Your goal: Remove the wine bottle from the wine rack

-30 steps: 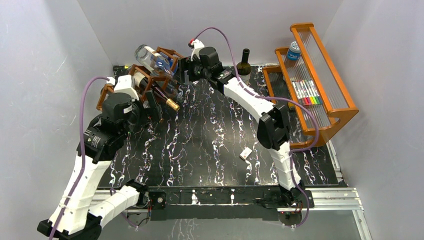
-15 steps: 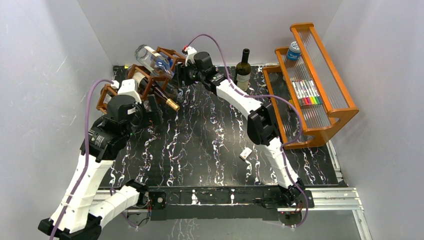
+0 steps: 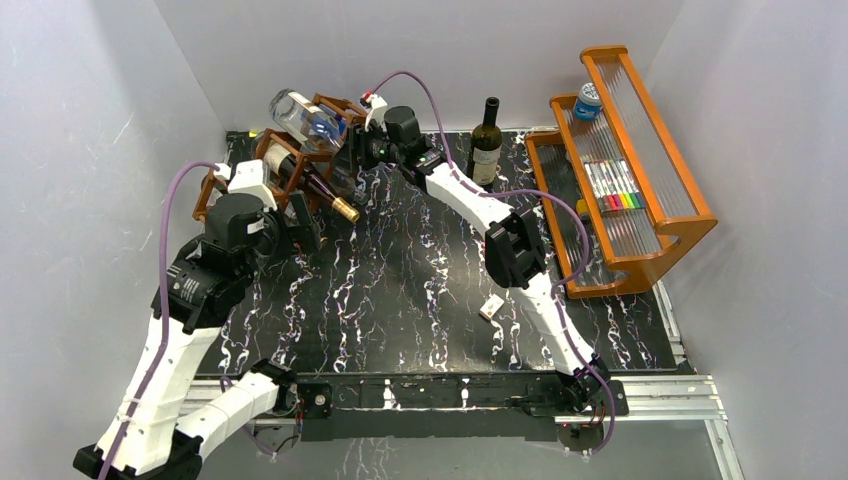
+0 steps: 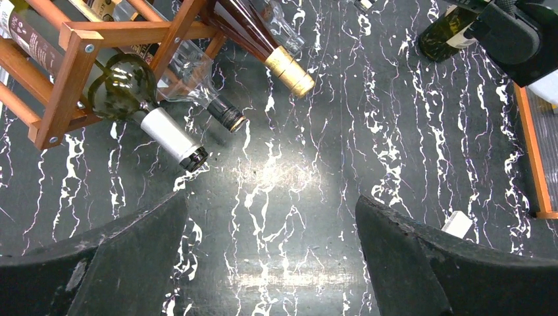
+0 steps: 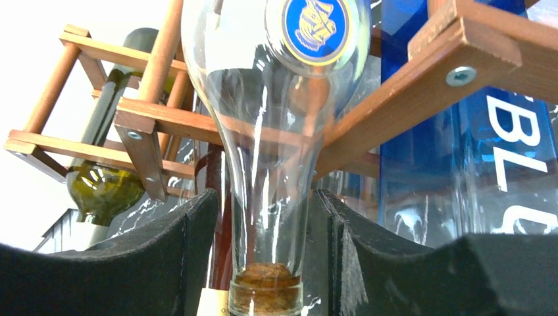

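Wine rack: a dark reddish-brown wooden lattice wine rack (image 4: 70,79) of thin bars sits at the far left corner of the black, white-veined marble table (image 3: 420,280). Bottles lie in its cells, necks poking out towards the middle of the table.

Wine bottle: the clear glass wine bottle (image 5: 270,131) with a round blue-and-gold emblem is in the rack. Its body rests between the bars and its corked neck sticks out towards the right arm.

Right gripper: the right gripper (image 5: 266,197) has one black finger on either side of that neck, just above the cork. The jaws are parted. A sliver of gap shows on one side (the other side is too dark to judge), and I cannot see them pinching the glass.

Left gripper: the left gripper (image 4: 271,201) hangs over the table in front of the rack. Its jaws are spread wide, with only marble between them.

Rack neighbours: a blue bottle with white lettering (image 5: 434,164) lies just beside the clear one. Lower down lie a green glass bottle with a white foil neck (image 4: 168,135), a clear bottle with a dark cap (image 4: 227,120) and a dark bottle with a gold foil cap (image 4: 289,69).

Elsewhere: a dark green bottle (image 3: 487,140) stands upright at the far edge, between the rack and an orange wooden shelf (image 3: 680,215). A small white block (image 3: 490,307) lies on the marble near the right arm.
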Available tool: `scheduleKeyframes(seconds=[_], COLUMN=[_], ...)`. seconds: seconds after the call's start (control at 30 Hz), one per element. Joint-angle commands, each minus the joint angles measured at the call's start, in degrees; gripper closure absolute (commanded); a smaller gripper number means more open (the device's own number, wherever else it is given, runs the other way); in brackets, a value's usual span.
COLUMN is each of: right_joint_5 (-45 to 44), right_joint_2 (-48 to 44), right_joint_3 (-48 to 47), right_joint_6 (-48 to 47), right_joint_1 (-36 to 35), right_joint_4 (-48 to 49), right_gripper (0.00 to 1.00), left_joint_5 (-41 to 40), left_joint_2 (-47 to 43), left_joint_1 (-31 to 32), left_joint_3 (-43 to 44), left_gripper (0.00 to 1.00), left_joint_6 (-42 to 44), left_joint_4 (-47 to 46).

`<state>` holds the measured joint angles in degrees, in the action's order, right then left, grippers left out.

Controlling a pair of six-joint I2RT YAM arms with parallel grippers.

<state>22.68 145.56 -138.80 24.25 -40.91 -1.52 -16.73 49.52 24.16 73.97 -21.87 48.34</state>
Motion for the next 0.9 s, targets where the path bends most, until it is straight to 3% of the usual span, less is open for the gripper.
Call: scheduleKeyframes(seconds=[0.0,0.17,0.3,0.37,0.6,0.7,0.87], right_joint_5=[1.0,0.2,-0.1,0.3,1.2,1.8,3.1], right_joint_2=[1.9,2.7,3.0,2.7,-3.4,-5.4,-9.8], right_joint_3=[-5.1,-5.7,-6.0,-5.9,-1.1,0.4,7.1], right_joint_6=[2.6,4.9,6.5,8.2,22.4,29.0,35.6], right_joint_1=[-0.3,-0.3,-0.3,-0.2,-0.3,-0.3,-0.3], right_joint_4=[6.4,7.8,7.6,7.8,13.9,16.8,23.7], right_gripper=[0.38,0.48,0.68,0.73,0.95,1.0,1.0], left_joint_5=[-0.6,-0.7,-0.4,-0.3,0.3,0.9,2.1], left_joint_2=[-0.9,-0.7,-0.7,-0.6,-0.5,-0.2,-0.5], left_joint_1=[-0.2,-0.2,-0.2,-0.3,-0.2,-0.2,-0.3], left_joint_3=[1.7,2.8,2.8,2.8,2.4,2.7,2.4], left_gripper=[0.02,0.02,0.02,0.02,0.02,0.02,0.02], left_joint_6=[-0.3,0.0,0.0,-0.2,-0.7,-1.1,-2.4], left_joint_4=[1.4,1.8,1.7,1.7,0.9,0.8,0.2])
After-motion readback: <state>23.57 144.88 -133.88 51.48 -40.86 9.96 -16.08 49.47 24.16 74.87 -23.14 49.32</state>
